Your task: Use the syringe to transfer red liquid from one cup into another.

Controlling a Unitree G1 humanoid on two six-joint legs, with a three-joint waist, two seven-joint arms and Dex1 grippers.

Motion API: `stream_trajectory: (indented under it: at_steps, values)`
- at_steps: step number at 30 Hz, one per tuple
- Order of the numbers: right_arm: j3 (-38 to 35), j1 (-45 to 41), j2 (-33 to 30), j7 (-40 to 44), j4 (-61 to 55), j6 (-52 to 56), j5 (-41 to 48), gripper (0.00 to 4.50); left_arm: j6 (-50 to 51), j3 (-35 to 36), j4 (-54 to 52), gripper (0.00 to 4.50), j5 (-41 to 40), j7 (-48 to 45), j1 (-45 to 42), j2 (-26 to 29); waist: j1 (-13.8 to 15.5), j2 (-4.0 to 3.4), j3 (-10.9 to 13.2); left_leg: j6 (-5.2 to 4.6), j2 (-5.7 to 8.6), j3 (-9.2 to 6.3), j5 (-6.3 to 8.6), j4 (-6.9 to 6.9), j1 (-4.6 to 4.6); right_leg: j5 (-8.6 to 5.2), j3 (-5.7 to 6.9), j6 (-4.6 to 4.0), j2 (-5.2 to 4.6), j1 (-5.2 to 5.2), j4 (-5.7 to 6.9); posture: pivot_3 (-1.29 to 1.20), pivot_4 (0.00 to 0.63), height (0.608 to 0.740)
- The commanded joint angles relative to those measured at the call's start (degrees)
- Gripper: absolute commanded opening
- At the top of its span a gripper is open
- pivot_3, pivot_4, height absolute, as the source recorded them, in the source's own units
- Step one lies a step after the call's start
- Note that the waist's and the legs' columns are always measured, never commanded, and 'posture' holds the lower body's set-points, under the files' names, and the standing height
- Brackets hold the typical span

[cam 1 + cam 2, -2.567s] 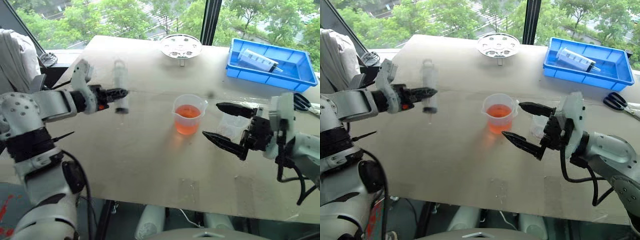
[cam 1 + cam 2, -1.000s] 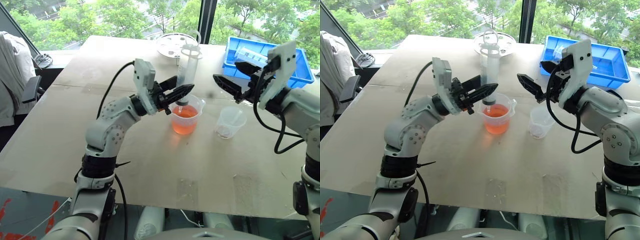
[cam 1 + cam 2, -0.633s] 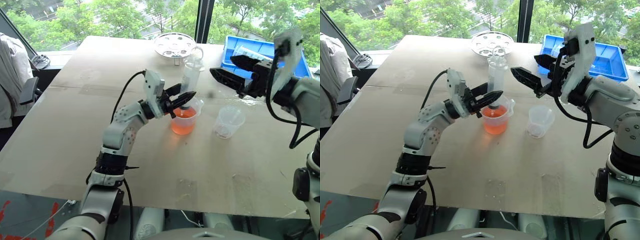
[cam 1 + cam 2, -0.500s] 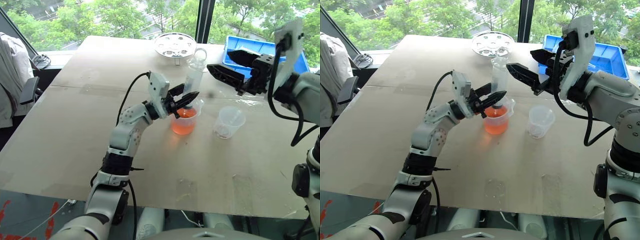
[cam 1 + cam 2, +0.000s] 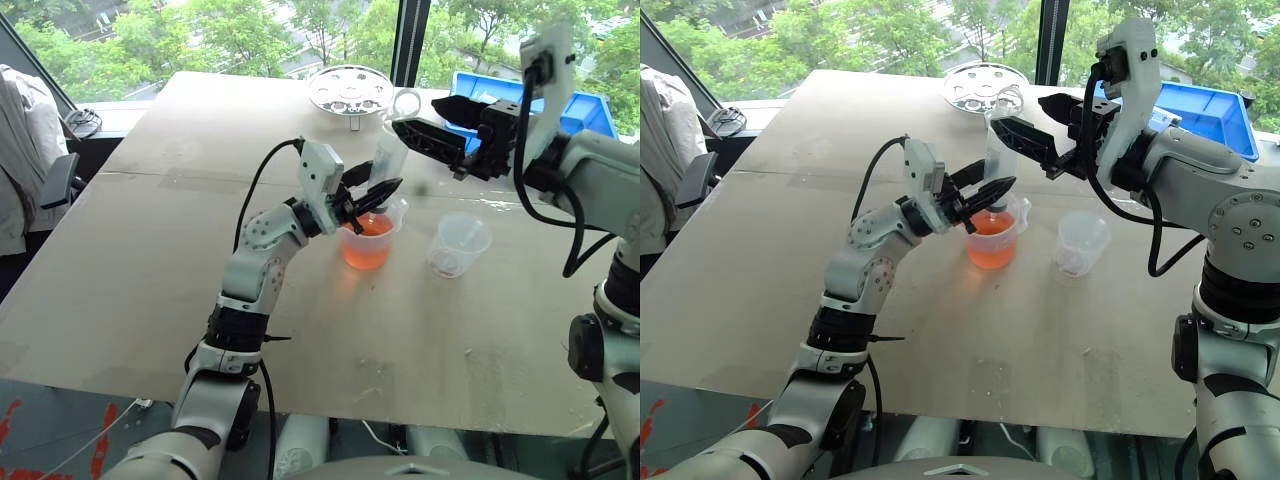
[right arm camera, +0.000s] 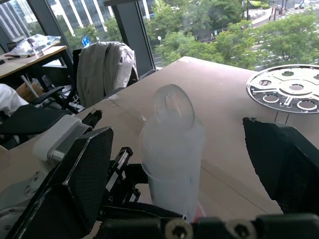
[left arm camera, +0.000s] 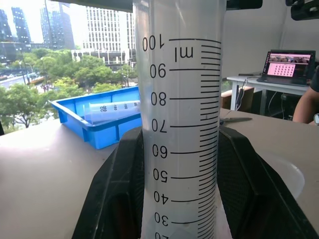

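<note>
syringe (image 7: pixel 178 124) | scale "ml", 100 to 30 | clamped by left gripper (image 5: pixel 374 195)

- Syringes: 2. One (image 5: pixel 388 160) upright over the beaker, mid-table; a second (image 7: pixel 113 110) lying in the tray, far right.
- Clear cups: 2. Beaker (image 5: pixel 368 243) with red liquid (image 5: pixel 368 230); small cup (image 5: pixel 457 243) to its right.
- Blue tray (image 5: pixel 1200 110): 1.
- Round perforated metal disc (image 5: pixel 350 90): 1, far centre.
- Grippers: 2, left (image 5: pixel 378 192), right (image 5: pixel 428 118).
</note>
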State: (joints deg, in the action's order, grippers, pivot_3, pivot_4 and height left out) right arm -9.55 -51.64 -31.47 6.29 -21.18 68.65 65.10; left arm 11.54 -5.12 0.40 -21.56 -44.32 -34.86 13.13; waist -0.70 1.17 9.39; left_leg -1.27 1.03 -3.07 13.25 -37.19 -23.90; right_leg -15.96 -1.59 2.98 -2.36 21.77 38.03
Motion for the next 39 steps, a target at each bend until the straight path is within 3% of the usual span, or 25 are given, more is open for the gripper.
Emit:
stream_trajectory:
  at_steps: [1, 8, 12, 15, 16, 18, 20, 21, 22, 23, 39]
  values:
    - [0.88, -1.78, 0.42, 0.55, 0.95, 0.66, -0.23, 4.50, 0.09, -0.28, -3.85, 1.40, -0.43, 0.06, -0.59, -0.16, -0.02, 0.00, 0.00, 0.00, 0.00, 0.00, 0.00, 0.00, 0.00, 0.00, 0.00, 0.00, 0.01, 0.00, 0.00, 0.00, 0.150, 0.740]
    - [1.15, -2.69, 3.54, -0.02, 3.70, 0.45, -0.47, 4.50, 1.13, -0.34, -5.65, 1.40, -0.48, 0.37, -0.34, -0.12, -0.02, -0.02, 0.01, 0.00, 0.00, 0.00, 0.00, 0.01, 0.00, 0.00, -0.01, 0.00, 0.09, 0.00, 0.00, 0.00, 0.150, 0.740]
    - [0.72, -3.15, 4.63, -0.32, 4.49, 0.35, -0.75, 3.32, 1.45, -0.33, -5.97, 1.40, -0.37, 0.50, -0.16, -0.12, -0.04, -0.02, 0.01, 0.00, 0.00, 0.00, 0.00, 0.01, 0.00, 0.00, -0.01, 0.00, 0.10, 0.01, 0.01, 0.00, 0.150, 0.740]
    - [0.43, -3.55, 5.09, -0.40, 4.72, 0.60, -0.62, 1.86, 1.74, -0.32, -6.24, 1.40, -0.35, 0.59, 0.04, -0.03, -0.02, -0.03, 0.01, 0.00, 0.00, 0.00, 0.00, 0.01, 0.00, 0.00, -0.01, 0.00, 0.10, 0.01, 0.00, 0.00, 0.150, 0.740]
    - [0.45, -3.65, 5.15, -0.28, 4.70, 0.68, -0.63, 1.69, 2.01, -0.07, -6.21, 1.40, -0.40, 1.12, 0.02, -0.14, -0.01, -0.03, 0.02, 0.00, 0.00, 0.00, 0.00, 0.01, 0.00, 0.00, -0.01, 0.00, 0.10, 0.01, 0.00, 0.00, 0.150, 0.740]
    - [0.53, -3.76, 5.31, -0.22, 4.64, 0.80, -0.66, 1.68, 4.19, 0.69, -6.08, 1.40, -1.35, 2.24, -0.40, -0.33, -0.02, -0.03, 0.02, 0.00, 0.00, 0.00, 0.00, 0.01, 0.00, 0.00, -0.01, 0.00, 0.10, 0.01, 0.00, 0.00, 0.150, 0.740]
    - [0.96, -3.73, 5.38, 0.03, 4.25, 0.63, -0.99, 1.68, 7.04, 1.23, -6.19, 2.44, -2.04, 3.46, -1.20, -0.23, -0.04, -0.03, 0.02, 0.00, 0.00, 0.00, 0.00, 0.01, 0.00, 0.00, -0.01, 0.00, 0.10, 0.00, 0.00, 0.00, 0.150, 0.740]
    - [1.25, -3.70, 5.37, 0.24, 4.04, 0.47, -1.29, 1.68, 8.45, 1.17, -6.39, 2.62, -2.35, 3.53, -1.53, 0.10, -0.05, -0.03, 0.02, 0.00, 0.00, -0.01, 0.00, 0.01, 0.00, 0.00, 0.00, 0.00, 0.10, 0.01, 0.00, 0.00, 0.150, 0.740]
    - [1.63, -3.56, 5.35, 0.54, 3.65, 0.25, -1.72, 1.67, 9.21, 0.98, -6.86, 3.21, -2.47, 3.41, -1.86, 0.44, -0.07, -0.03, 0.02, 0.00, 0.00, -0.01, 0.00, 0.01, 0.00, 0.00, 0.00, 0.00, 0.11, 0.01, 0.01, 0.00, 0.150, 0.740]
    - [2.07, -3.41, 5.28, 0.90, 3.24, 0.03, -2.23, 1.67, 10.61, 1.10, -7.24, 3.43, -2.86, 3.92, -2.27, 0.48, -0.08, -0.04, 0.02, 0.00, -0.01, -0.02, 0.00, 0.01, 0.00, 0.00, 0.01, 0.00, 0.13, 0.01, 0.01, 0.00, 0.150, 0.740]
    - [9.38, -1.79, 2.53, 9.92, -0.78, -8.13, -16.14, 1.65, 30.48, 3.34, -13.90, 3.51, -6.96, 10.00, -7.84, 4.92, -0.22, -0.12, 0.07, 0.01, -0.06, -0.06, 0.00, 0.03, 0.00, 0.00, 0.02, 0.01, 0.21, 0.04, 0.02, 0.00, 0.150, 0.740]
